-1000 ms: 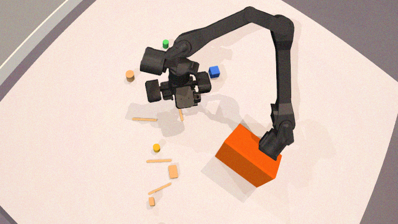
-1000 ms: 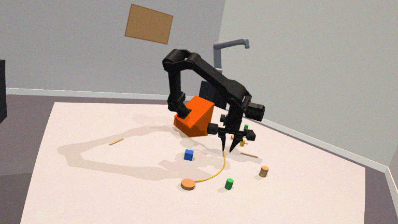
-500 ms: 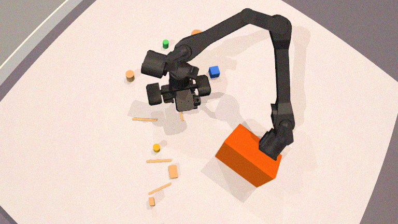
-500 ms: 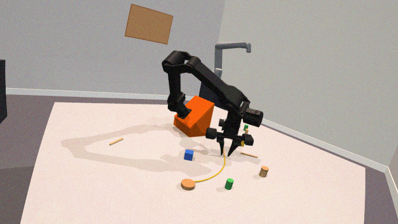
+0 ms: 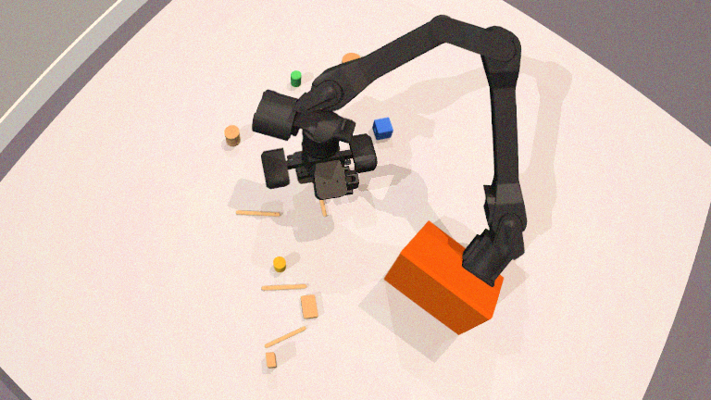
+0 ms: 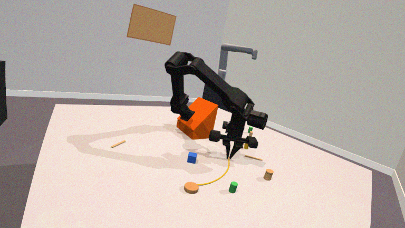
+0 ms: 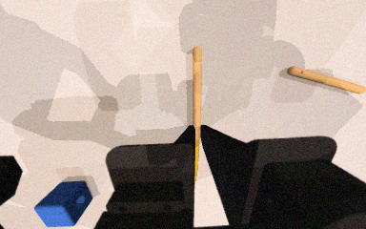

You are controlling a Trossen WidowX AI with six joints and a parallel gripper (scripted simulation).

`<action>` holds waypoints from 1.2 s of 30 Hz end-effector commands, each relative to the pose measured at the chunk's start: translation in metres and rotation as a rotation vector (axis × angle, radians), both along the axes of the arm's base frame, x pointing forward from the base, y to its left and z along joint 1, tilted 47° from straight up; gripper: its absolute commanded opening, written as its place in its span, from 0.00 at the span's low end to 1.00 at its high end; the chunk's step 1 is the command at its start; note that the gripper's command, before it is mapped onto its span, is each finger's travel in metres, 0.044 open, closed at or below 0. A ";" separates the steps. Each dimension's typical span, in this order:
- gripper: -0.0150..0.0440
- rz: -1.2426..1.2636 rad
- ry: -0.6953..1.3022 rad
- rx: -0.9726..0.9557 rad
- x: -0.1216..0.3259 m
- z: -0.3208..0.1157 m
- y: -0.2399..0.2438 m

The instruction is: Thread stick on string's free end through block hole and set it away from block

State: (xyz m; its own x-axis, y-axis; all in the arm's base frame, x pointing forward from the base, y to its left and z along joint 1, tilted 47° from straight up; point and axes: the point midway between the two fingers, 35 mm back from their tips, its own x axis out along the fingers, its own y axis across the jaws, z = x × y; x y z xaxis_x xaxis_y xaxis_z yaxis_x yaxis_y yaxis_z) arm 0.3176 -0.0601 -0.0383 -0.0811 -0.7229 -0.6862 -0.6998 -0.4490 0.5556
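Observation:
The wooden stick (image 5: pixel 323 207) (image 7: pixel 197 88) points away from my gripper (image 6: pixel 229 157) (image 7: pixel 196 129), which is shut on its string end, low at the table. The yellow string (image 6: pixel 224 173) (image 7: pixel 196 155) starts at the fingertips and curves to the round wooden button (image 6: pixel 191 187) (image 5: pixel 350 57), which the arm partly covers in the top view. A wooden block (image 5: pixel 309 306) stands near the loose sticks in the top view. Its hole cannot be made out. A smaller wooden block (image 5: pixel 270 359) is beyond it.
Loose sticks (image 5: pixel 257 212) (image 7: pixel 326 80) lie beside the gripper and around the block. A blue cube (image 5: pixel 382 128) (image 6: pixel 192 157), green cylinder (image 5: pixel 296 79) (image 6: pixel 233 187), wooden cylinder (image 5: pixel 231 135) (image 6: pixel 268 174) and yellow cylinder (image 5: pixel 279 264) stand around. A large orange box (image 5: pixel 445 275) (image 6: pixel 203 115) is by the arm's base.

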 end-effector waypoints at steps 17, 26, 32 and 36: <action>0.25 0.000 -0.001 0.003 0.003 0.014 0.016; 0.25 0.000 -0.001 0.004 0.004 0.021 0.024; 0.25 0.000 0.000 0.004 0.005 0.027 0.030; 0.25 0.000 0.000 0.004 0.005 0.030 0.033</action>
State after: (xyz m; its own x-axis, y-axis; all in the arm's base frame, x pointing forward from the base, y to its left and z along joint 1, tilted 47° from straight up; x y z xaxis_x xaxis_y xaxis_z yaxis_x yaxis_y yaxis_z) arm 0.3224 -0.0299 -0.0110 -0.0778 -0.7242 -0.6852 -0.6947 -0.4536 0.5582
